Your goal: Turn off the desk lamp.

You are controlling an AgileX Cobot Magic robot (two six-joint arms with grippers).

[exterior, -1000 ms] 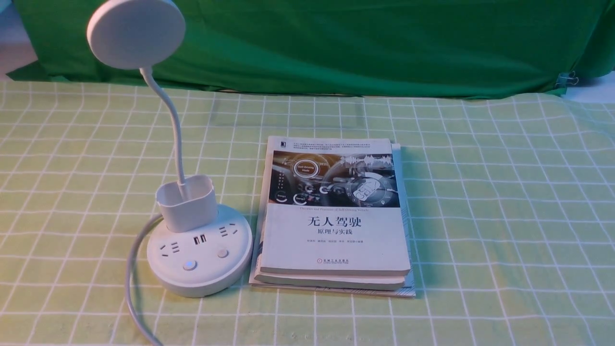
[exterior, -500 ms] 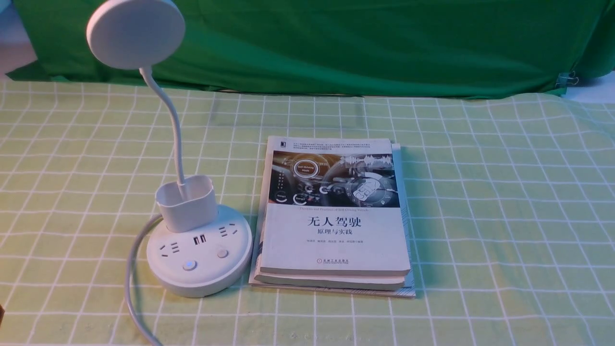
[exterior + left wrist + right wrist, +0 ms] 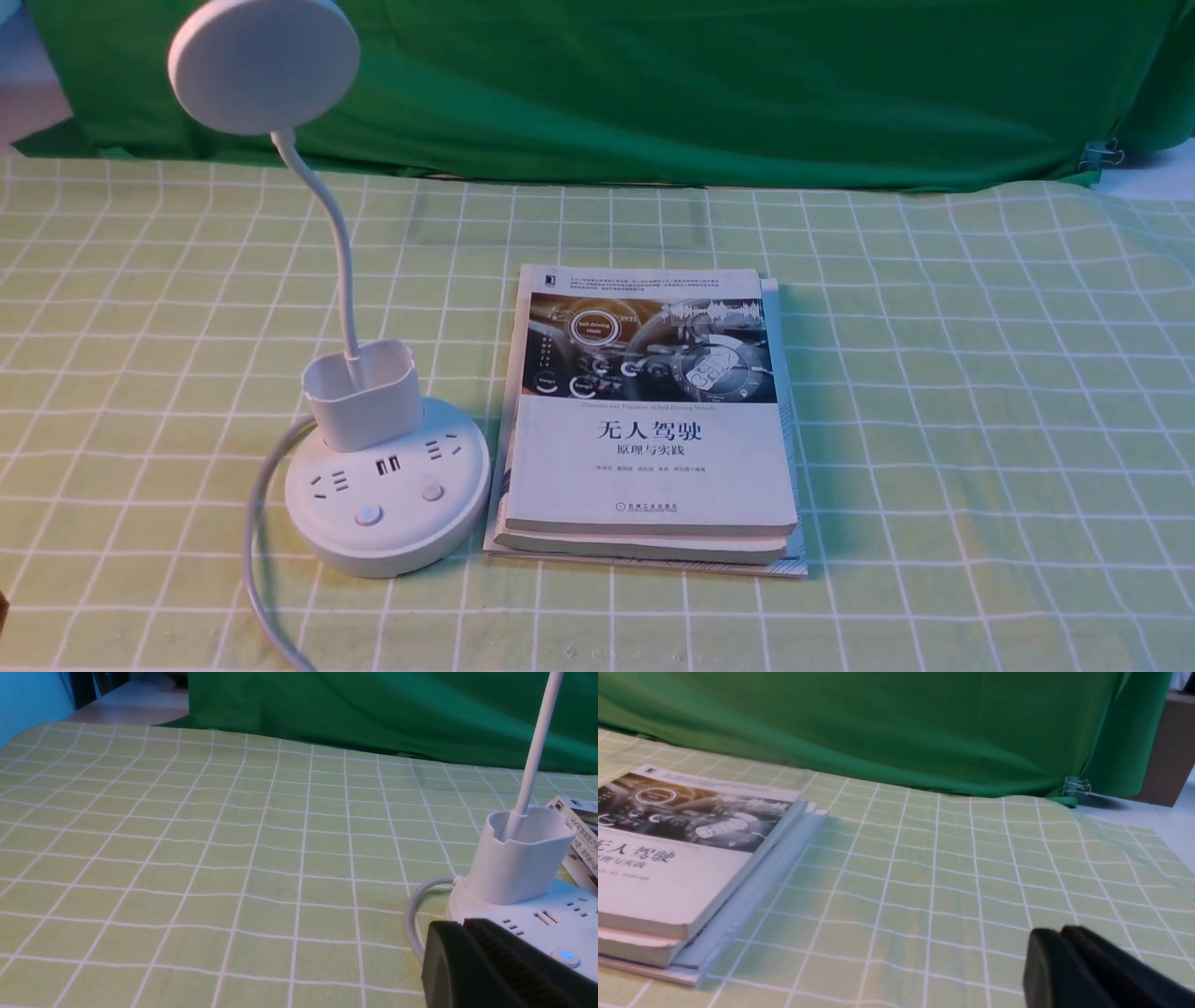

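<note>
The white desk lamp (image 3: 387, 485) stands at the front left of the cloth, with its round disc head (image 3: 263, 63) high up, a thin neck, a cup holder (image 3: 362, 392) and a round base with sockets, USB ports and two buttons. The left button (image 3: 369, 515) glows blue; it also shows in the left wrist view (image 3: 566, 955). My left gripper (image 3: 463, 923) is shut and empty, short of the lamp base (image 3: 528, 914). My right gripper (image 3: 1059, 931) is shut and empty over bare cloth, right of the books. Neither gripper shows in the front view.
A stack of books (image 3: 649, 420) lies right beside the lamp base, also in the right wrist view (image 3: 686, 858). The lamp's grey cord (image 3: 257, 551) loops off the front left. A green backdrop (image 3: 700, 84) hangs at the back, clipped at the right (image 3: 1102, 154).
A small dark sliver has come into the front view's bottom left corner. The lamp and books have not moved.
</note>
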